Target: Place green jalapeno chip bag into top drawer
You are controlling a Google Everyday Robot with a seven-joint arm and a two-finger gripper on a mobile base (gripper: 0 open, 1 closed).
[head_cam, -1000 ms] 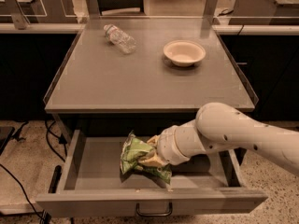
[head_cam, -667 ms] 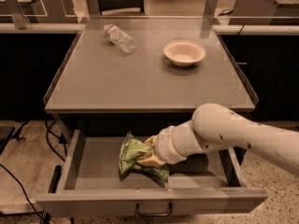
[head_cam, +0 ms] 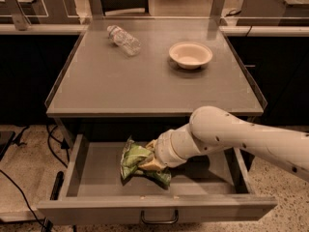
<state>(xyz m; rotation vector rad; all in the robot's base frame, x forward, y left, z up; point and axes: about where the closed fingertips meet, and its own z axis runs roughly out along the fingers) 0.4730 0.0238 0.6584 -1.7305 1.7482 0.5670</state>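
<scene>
The green jalapeno chip bag (head_cam: 136, 161) is crinkled and lies inside the open top drawer (head_cam: 96, 178), left of its middle. My gripper (head_cam: 149, 161) reaches into the drawer from the right and is shut on the bag's right side; the fingers are mostly hidden by the bag and the wrist. The white arm (head_cam: 231, 141) crosses the drawer's right half. The drawer's front panel with its dark pull handle (head_cam: 159, 220) is at the bottom of the view.
On the grey tabletop (head_cam: 145, 81) above the drawer lie a clear plastic bottle (head_cam: 124, 39) at the back left and a white bowl (head_cam: 190, 54) at the back right. Cables (head_cam: 29, 144) trail on the floor at the left.
The arm and gripper have shifted slightly left and deeper into the drawer with the bag. The bag sits a little lower and further left.
</scene>
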